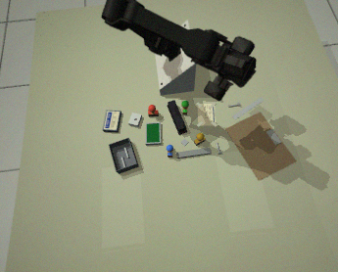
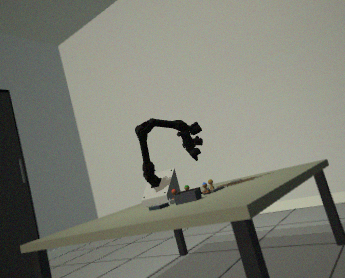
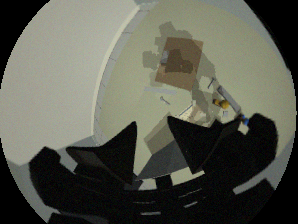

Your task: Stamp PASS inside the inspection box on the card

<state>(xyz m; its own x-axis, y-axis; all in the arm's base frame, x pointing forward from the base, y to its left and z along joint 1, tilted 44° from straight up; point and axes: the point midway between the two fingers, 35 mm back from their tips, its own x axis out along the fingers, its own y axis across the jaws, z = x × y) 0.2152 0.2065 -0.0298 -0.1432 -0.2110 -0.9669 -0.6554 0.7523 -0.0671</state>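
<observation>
Black links form the arm (image 1: 183,38) (image 2: 144,145), which extends from a pale sloped mount (image 1: 163,73) (image 2: 149,199) with its tool (image 1: 233,67) (image 2: 196,156) (image 3: 152,121) suspended above the counter (image 1: 183,210) (image 2: 187,220) (image 3: 240,45). The tool is partly open; its two fingers stand apart with nothing held between them. Four knobbed pieces stand on the counter: a red-topped piece (image 1: 153,109) (image 2: 174,191), a green-topped piece (image 1: 185,105) (image 2: 186,188), a blue-topped piece (image 1: 169,149) (image 2: 204,185) (image 3: 245,120) and an orange-topped piece (image 1: 200,138) (image 2: 210,182) (image 3: 224,104). Markings identifying the PASS stamp are not legible, so its position among these pieces cannot be stated. A green rectangular pad (image 1: 154,133) with a light rim lies between the red-topped and blue-topped pieces. A long black block (image 1: 176,117) lies just beside the green-topped piece. On the other side of that piece is a cream printed card (image 1: 209,113), whose print is too small to read. Beyond the card lies a brown board (image 1: 252,158) (image 3: 195,50), partly covered by the arm's shadow. A dark open-topped tray (image 1: 116,159) (image 2: 188,195) sits near a blue-and-cream box (image 1: 112,120).
</observation>
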